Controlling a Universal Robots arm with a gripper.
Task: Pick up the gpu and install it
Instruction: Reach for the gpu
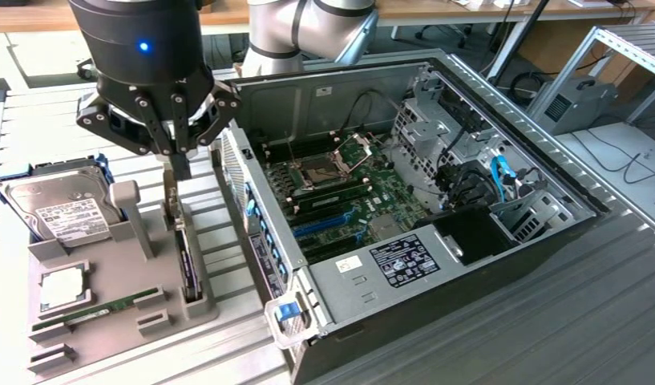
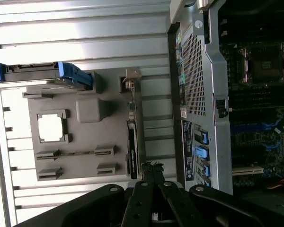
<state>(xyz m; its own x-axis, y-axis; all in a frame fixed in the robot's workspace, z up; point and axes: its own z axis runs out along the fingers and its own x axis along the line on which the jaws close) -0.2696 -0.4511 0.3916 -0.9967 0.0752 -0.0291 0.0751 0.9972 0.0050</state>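
One graphics card [image 1: 188, 269] stands on its long edge in a slot of the grey holder [image 1: 113, 321], which lies on the slatted counter [image 1: 584, 321] to the exterior view's left of the open computer case [image 1: 349, 281]. The card's silver bracket is at the end farther from the exterior camera.

The hand [image 1: 180, 172] hangs nearer the card's other end with its fingers pressed together, pinching nothing. The tips do not touch the bracket.

From the wrist, the card [image 2: 132, 151] reads as a thin dark strip seen from above, with the hand [image 2: 149, 166] just beside its near end and the closed fingers [image 2: 143, 189] meeting in a point.

The exterior view takes in the arm [image 1: 305, 24], the case's interior with its circuit board [image 1: 349, 192], and a hard drive [image 1: 60, 212] propped at the holder's far corner.

The wrist view gives the holder [image 2: 85, 142] in plan. It shows a square chip [image 2: 51, 127], a narrow memory stick [image 2: 75, 152] lying in its slot, and the drive's blue frame [image 2: 73, 75]. It also shows the case's perforated rear panel [image 2: 194, 71].
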